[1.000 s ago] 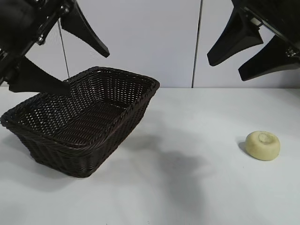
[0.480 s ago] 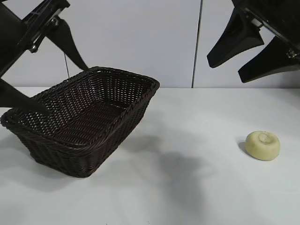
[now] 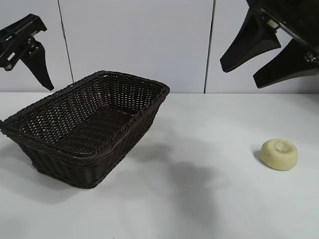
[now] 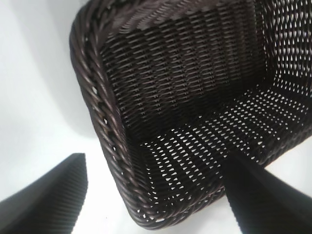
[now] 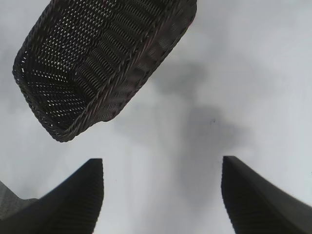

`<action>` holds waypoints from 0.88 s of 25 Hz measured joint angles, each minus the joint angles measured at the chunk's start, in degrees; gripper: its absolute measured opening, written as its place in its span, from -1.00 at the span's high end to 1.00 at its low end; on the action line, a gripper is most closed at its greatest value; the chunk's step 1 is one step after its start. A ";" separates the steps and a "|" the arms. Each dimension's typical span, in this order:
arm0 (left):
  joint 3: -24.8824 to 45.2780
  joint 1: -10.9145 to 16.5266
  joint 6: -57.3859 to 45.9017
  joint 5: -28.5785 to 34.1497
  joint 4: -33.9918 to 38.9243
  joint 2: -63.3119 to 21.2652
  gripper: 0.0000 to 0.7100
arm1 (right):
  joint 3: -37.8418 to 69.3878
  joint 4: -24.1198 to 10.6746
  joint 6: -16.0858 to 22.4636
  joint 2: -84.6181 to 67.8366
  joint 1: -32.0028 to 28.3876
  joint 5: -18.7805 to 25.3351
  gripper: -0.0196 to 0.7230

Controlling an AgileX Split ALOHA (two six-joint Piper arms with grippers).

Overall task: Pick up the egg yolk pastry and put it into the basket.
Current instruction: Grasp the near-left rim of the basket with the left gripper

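Note:
The egg yolk pastry [image 3: 279, 154], a small pale yellow bun with a dimple on top, lies on the white table at the right, apart from everything. The dark woven basket [image 3: 159, 97] stands at the left with nothing inside. My right gripper [image 3: 239, 74] hangs open high above the table, up and to the left of the pastry, holding nothing. My left gripper [image 4: 155, 161] is open over the basket's near corner rim [image 4: 105, 117]. Only one of its fingers [image 3: 40, 64] shows in the exterior view, at the far left. Neither wrist view shows the pastry.
A white table [image 3: 199, 199] runs between basket and pastry, with soft shadows on it. A pale panelled wall [image 3: 149, 40] stands behind. The right wrist view shows the basket [image 5: 161, 44] farther off, beyond bare tabletop.
My left gripper has swung left and away from above the basket toward the picture's left edge. The right gripper, the basket and the pastry have not moved.

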 joint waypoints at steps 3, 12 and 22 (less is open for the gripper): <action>0.67 0.00 -0.01 -0.06 0.09 1.35 -0.58 | 0.00 0.00 0.00 0.00 0.00 0.18 -0.39; 0.69 0.00 -0.01 -4.75 0.20 11.24 -0.58 | 0.00 0.00 0.00 0.00 0.00 0.40 -0.39; 0.69 0.00 -0.21 -9.53 0.20 18.73 -0.53 | 0.00 -0.18 0.00 0.00 0.00 0.61 -0.39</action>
